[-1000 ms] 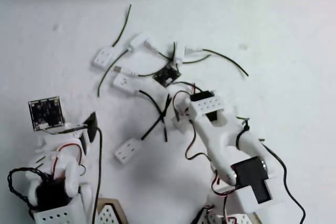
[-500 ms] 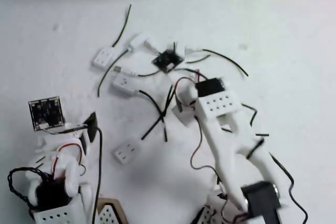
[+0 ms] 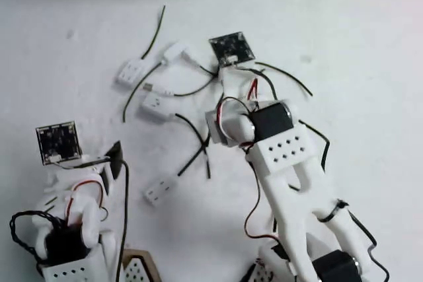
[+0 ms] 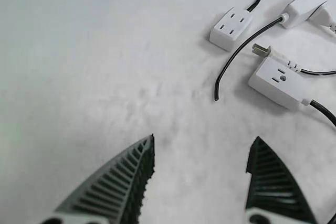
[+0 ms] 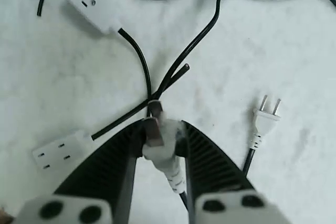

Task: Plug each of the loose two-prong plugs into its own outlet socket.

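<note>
Plug (image 5: 161, 151) clamped in right gripper (image 5: 160, 127), now carried forward; outlet socket (image 5: 56, 153) still some way off, insertion likely next. Left gripper (image 4: 203, 148) wide.

Robotics lab bench: white table (image 3: 370, 44), bare camera board (image 3: 57, 142), exposed wiring (image 3: 248, 209) on printed arm (image 3: 294, 193).

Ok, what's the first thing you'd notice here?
Probably the right gripper, its fingers shut on a white plug right by the crossed black cords. Next come the white outlet sockets scattered mid-table, and the left gripper hanging open over bare table.
</note>
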